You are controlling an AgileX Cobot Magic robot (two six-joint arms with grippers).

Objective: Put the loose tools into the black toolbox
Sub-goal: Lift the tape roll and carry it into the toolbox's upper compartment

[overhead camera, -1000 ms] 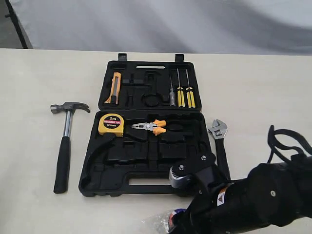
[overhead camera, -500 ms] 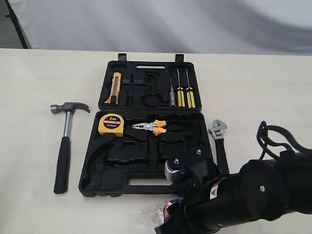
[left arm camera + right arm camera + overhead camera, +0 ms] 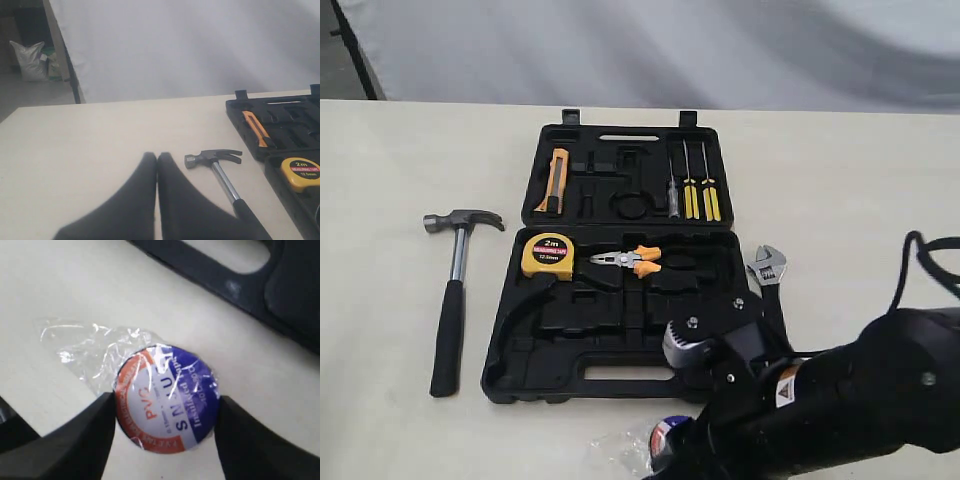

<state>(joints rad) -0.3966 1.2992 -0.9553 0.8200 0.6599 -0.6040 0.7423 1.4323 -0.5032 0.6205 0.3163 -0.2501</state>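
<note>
We see the right gripper (image 3: 166, 412) with its jaws pressed on both sides of the PVC tape roll (image 3: 167, 400), its clear film trailing above the bench (image 3: 60, 285), and the black toolbox (image 3: 290, 285) just beyond. The left gripper (image 3: 157, 159) has its jaws clenched empty, the claw hammer (image 3: 215, 159) well beyond their tips.

Showing a yellow tape measure (image 3: 548, 256) lying face up, just beside orange-handled pliers (image 3: 632, 261) pointing their nose toward it; farther back, showing an orange utility knife (image 3: 553, 180) lying well apart from two yellow-handled screwdrivers (image 3: 691, 200) resting side by side next to a slimmer third screwdriver (image 3: 672, 195); spreading underneath, a pale table (image 3: 380, 300); hanging behind, a white backdrop (image 3: 720, 50); hanging crumpled above the tabletop, clear plastic film (image 3: 80, 347); slumping beyond the table, a pale sack (image 3: 31, 61).
</note>
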